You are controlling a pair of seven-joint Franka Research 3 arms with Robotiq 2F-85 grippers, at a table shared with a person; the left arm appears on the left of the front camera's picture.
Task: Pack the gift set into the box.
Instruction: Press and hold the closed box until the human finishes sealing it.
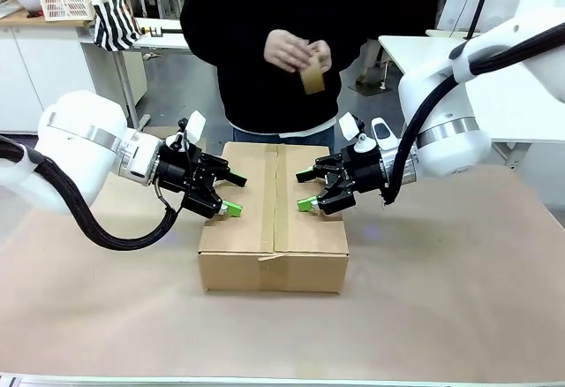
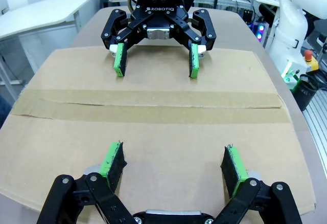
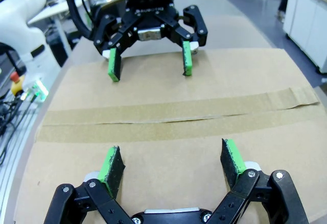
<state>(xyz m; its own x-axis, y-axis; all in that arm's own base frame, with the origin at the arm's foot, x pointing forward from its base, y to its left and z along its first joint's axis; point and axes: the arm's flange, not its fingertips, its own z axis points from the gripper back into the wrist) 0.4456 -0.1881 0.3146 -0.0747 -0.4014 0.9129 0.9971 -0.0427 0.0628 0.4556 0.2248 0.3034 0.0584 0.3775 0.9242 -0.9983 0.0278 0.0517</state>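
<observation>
While its top flaps lie shut under a strip of brown paper tape, the plain brown corrugated cardboard box (image 1: pixel 273 228) sits in the middle of the table (image 1: pixel 459 290), which is covered in brown paper. On the box's left half, the left arm's black gripper (image 1: pixel 231 194) with green pads hovers low over the lid, its fingers spread apart and grasping nothing. Facing it from the other side of the tape seam, the right arm's gripper (image 1: pixel 307 190) hangs just above the right half of the lid, likewise spread wide and empty. Both wrist views show each gripper's pads close over the cardboard, with the other gripper opposite across the tape (image 2: pixel 148 106). Beyond the box, a person in a black top stands at the far edge, both hands (image 1: pixel 298 53) raised at chest height around a small brown cardboard piece (image 1: pixel 312 79).
</observation>
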